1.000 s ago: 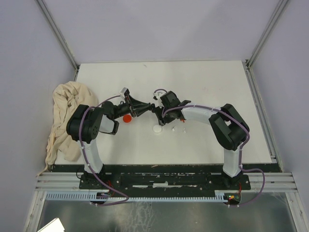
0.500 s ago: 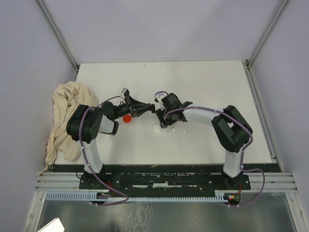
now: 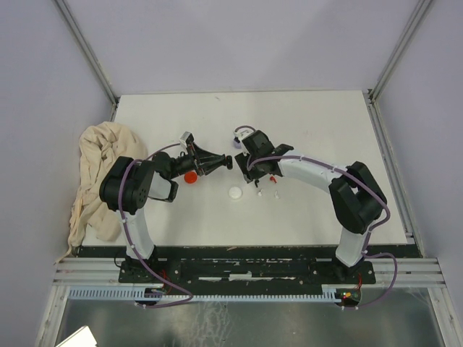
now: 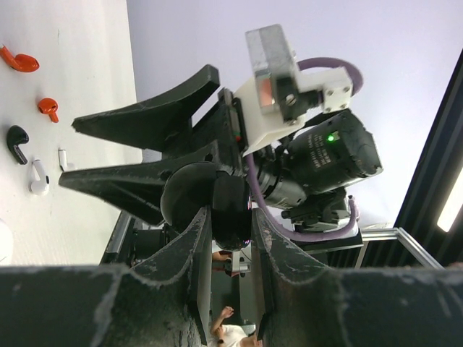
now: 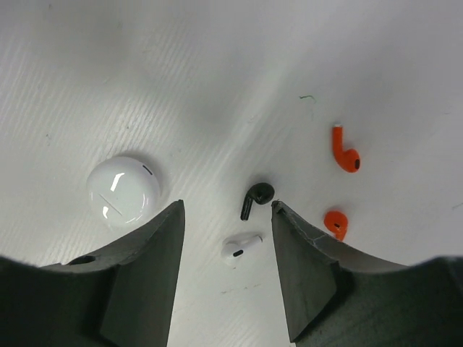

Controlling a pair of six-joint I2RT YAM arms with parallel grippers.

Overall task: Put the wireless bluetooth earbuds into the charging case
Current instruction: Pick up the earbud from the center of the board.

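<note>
Noting a cream cloth (image 3: pixel 94 170) heaped at the left edge of the tabletop (image 3: pixel 325 123). A red disc (image 3: pixel 190 176) lies under the left arm and a white disc (image 5: pixel 123 191) near the loose pieces. We find a black earbud (image 5: pixel 256 199), two white earbuds (image 5: pixel 241 248) and two red earbuds (image 5: pixel 346 150) on the tabletop, none of them in a case. The right claw (image 5: pixel 228 210) hovers above them, jaws roughly half apart and holding nothing. The left claw (image 4: pixel 230 220) is pinched tight on a black round case (image 4: pixel 195 195), which its fingers partly hide. From above, the earbuds are mere specks.
</note>
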